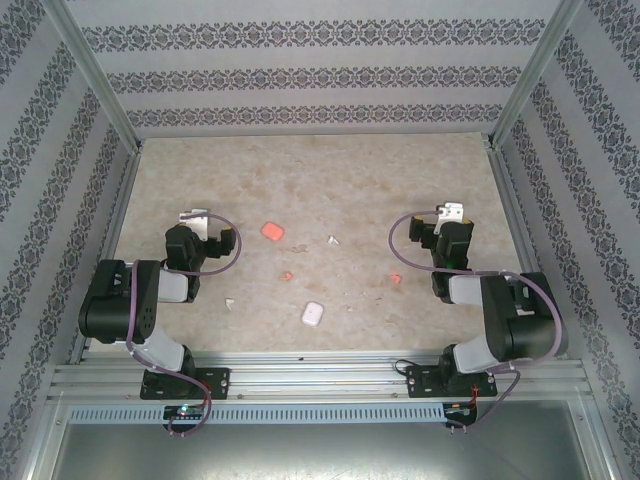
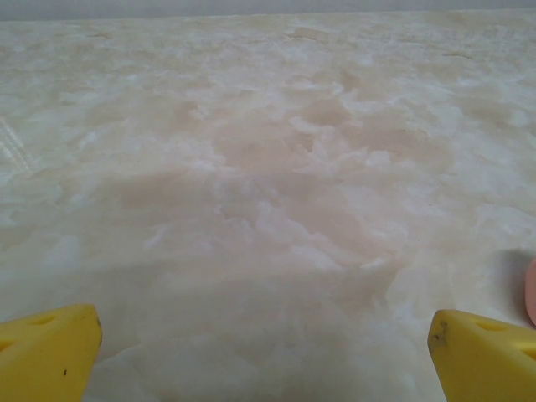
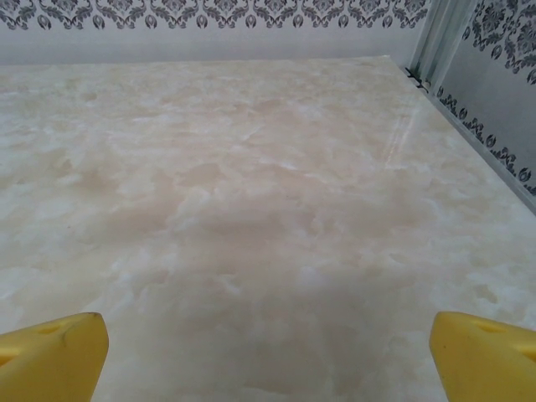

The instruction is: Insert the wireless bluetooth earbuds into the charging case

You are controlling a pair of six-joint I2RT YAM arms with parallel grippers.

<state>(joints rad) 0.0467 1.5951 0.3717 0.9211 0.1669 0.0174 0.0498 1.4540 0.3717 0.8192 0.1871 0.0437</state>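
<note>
We are seeing smooth yellow wedge-shaped fingers (image 2: pixel 50 347) of the left gripper (image 2: pixel 266 352) spreading wide, gripping nothing; the right gripper (image 3: pixel 268 356) is gaping likewise over the glossy marbled table (image 1: pixel 400 170). Between the grippers, back toward their bases, are lying two white earbuds (image 1: pixel 333 239) (image 1: pixel 230 303) and two coral earbuds (image 1: pixel 287 275) (image 1: pixel 396 279), tiny pebbles, near one rounded coral case (image 1: pixel 271 230) and one white case (image 1: pixel 313 313)

Bright, even light; soft shadows, slightly hazy focus.

Black arms (image 1: pixel 110 300), purple cables (image 1: pixel 236 242), yellow fingertips (image 2: pixel 50 347)
</note>
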